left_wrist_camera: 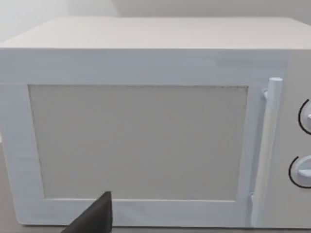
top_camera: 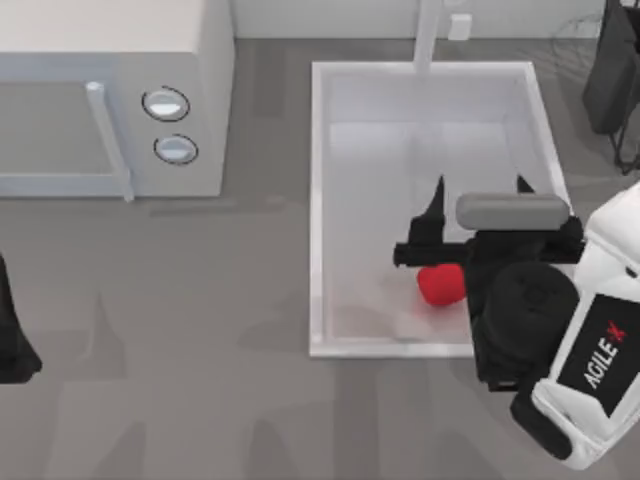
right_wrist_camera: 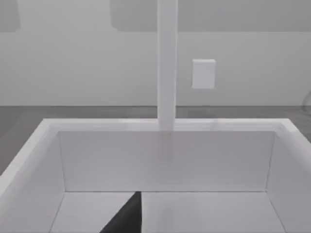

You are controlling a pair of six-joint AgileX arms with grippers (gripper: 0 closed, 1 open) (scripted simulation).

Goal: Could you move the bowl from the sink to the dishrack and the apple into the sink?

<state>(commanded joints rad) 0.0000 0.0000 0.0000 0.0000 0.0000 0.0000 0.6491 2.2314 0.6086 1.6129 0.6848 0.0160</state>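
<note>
My right end effector (top_camera: pixel 478 195) hovers over the large white rectangular sink (top_camera: pixel 322 200), fingers apart. The small bright red apple (top_camera: pixel 440 285) lies in the basin. Left arm's parked at the desk's left edge.

The right arm covers part of the apple (top_camera: pixel 438 284); the dishrack (top_camera: pixel 613 70) is cut off by the top view's right edge.

Matt white sink (top_camera: pixel 318 200); glossy red apple (top_camera: pixel 438 285); smooth grey table (top_camera: pixel 180 330).
</note>
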